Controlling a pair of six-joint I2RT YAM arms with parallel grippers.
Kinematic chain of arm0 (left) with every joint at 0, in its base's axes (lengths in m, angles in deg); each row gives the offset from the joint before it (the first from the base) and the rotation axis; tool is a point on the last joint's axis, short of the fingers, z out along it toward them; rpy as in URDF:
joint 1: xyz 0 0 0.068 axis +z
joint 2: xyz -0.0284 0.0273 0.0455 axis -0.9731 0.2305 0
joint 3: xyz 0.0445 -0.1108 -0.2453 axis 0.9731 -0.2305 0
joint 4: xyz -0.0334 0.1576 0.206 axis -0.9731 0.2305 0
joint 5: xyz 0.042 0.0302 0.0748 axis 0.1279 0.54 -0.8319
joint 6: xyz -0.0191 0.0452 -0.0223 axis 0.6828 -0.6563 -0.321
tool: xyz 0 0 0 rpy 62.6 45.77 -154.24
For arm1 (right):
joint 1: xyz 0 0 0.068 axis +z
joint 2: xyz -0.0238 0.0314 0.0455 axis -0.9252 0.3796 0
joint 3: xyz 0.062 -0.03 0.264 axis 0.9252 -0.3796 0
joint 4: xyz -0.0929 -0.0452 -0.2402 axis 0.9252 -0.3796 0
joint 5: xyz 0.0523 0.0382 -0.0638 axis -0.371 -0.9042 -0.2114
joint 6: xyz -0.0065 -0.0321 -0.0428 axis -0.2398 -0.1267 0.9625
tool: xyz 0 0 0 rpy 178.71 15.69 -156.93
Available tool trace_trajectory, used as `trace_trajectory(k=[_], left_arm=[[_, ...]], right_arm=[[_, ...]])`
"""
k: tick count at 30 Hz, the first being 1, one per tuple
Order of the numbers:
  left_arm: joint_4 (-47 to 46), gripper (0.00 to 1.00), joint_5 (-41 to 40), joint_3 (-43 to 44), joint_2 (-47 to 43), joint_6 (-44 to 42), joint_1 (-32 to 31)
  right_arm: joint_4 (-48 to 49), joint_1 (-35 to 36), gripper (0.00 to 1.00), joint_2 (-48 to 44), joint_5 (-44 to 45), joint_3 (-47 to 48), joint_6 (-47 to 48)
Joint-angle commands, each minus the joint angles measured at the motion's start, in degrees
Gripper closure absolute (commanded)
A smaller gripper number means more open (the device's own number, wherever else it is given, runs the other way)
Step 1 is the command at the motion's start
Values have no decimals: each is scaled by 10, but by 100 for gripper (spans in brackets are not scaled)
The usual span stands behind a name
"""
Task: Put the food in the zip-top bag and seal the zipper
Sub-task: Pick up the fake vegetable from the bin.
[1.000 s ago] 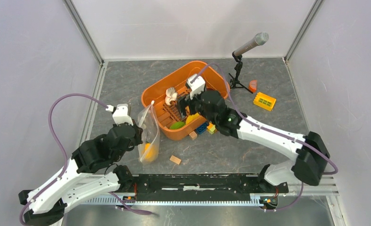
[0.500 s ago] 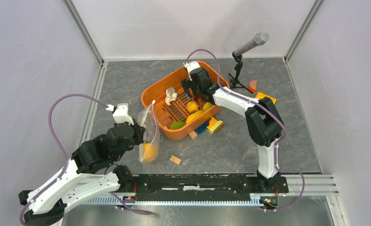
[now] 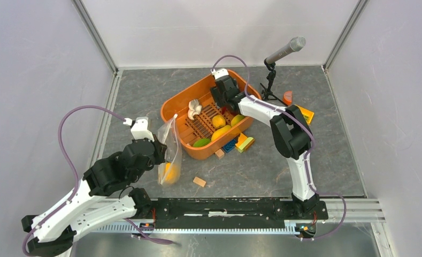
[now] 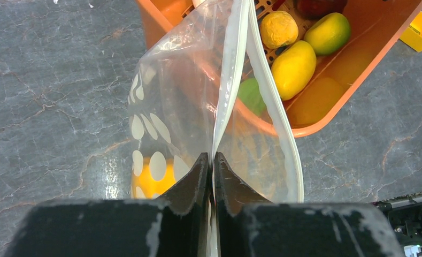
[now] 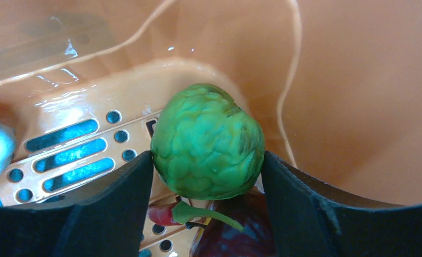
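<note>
While the right gripper (image 5: 206, 160) clasps the green cabbage (image 5: 207, 142) in the 1 o'clock corner of the orange basket (image 3: 177, 97) | zip-top bag (image 3: 169, 144) lies at 8 o'clock from that gripper, just beside the basket | left gripper (image 4: 213, 160) pinched tight on its zipper (image 4: 231, 80), mouth gaping basketward

- Orange basket (image 3: 190, 92): slotted floor, set askew at the middle of the table.
- Table (image 3: 144, 91): grey marbled surface, walled by pale panels.
- Microphone (image 3: 286, 50): tilted on a small black tripod (image 3: 270, 88), just right of the basket.
- Orange wedge (image 3: 288, 97): beside the tripod's feet.
- Yellow block (image 3: 306, 114): near the wedge, partly hidden.
- Building blocks (image 3: 240, 143): blue, yellow, orange and green, against the basket's near wall.
- Tan cube (image 3: 219, 153): touching the basket; a second tan cube (image 3: 199, 182) lies apart, nearer the black rail (image 3: 224, 208).
</note>
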Motion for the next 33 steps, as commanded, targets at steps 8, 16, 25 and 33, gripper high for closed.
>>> trace_trajectory(k=[8,16,25,33], left_arm=[[-29,89,-7,-14,0,12,1],[-57,89,14,-54,-10,20,1],[-66,89,15,-78,-48,6,0],[-95,90,35,-78,-27,-8,0]], right_arm=[[87,-6,58,-47,-78,-51,-6],[107,-6,63,-115,-119,-72,-21],[126,-5,64,-170,-215,-137,-59],[172,-5,62,-260,-274,-219,-60]])
